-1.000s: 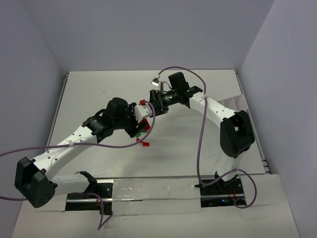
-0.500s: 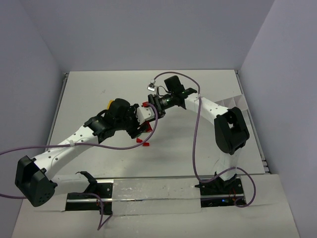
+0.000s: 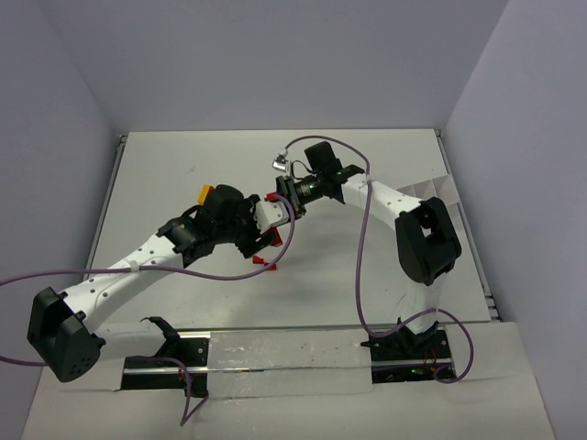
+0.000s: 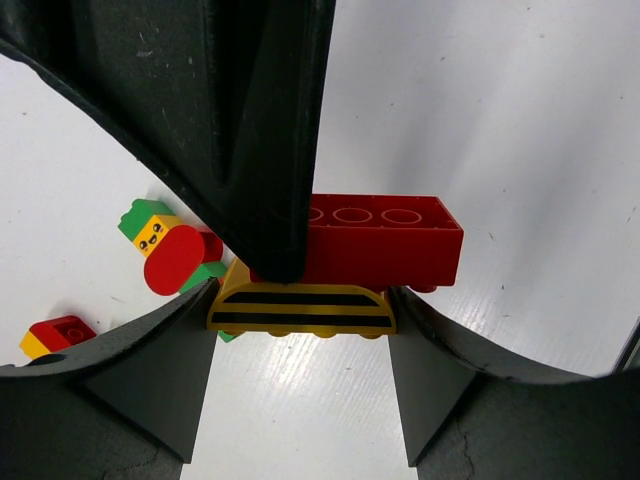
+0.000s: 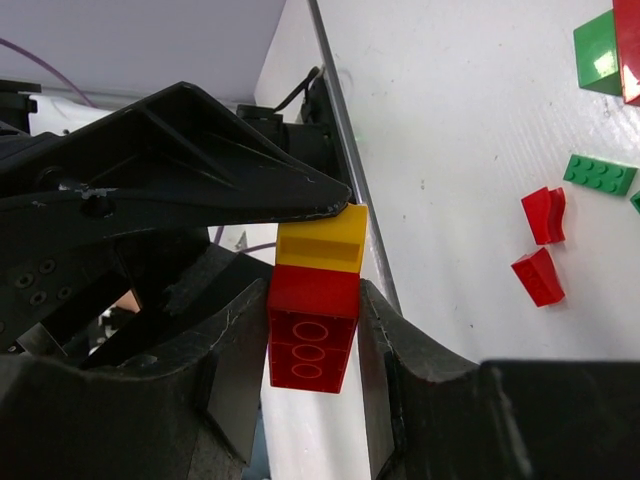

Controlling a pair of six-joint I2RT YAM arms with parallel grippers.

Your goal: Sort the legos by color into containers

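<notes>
Counter (image 3: 183,165) centre: my left gripper (image 4: 300,325) is clamped on a yellow arch brick (image 4: 300,306), my right gripper (image 5: 312,320) on the red brick (image 5: 310,345) stuck to it, both aloft. Loose red and green legos (image 5: 543,215) lie nearby.

The top external camera sits high above and behind the robot, looking down and forward over the whole table (image 3: 183,165) toward the far wall (image 3: 275,64), distant enough to take in both arms. The left wrist camera looks out between the fingers of the left gripper (image 4: 300,300), steeply down at the table from very close. The right wrist camera peers between the fingers of the right gripper (image 5: 313,320), equally close, and seems to face across the table at a slant, though its tilt is hard to judge. Both wrist views share the red-and-yellow brick stack (image 4: 350,260), each also catching the other gripper's finger; overhead, that meeting spot is a small patch near the centre.
</notes>
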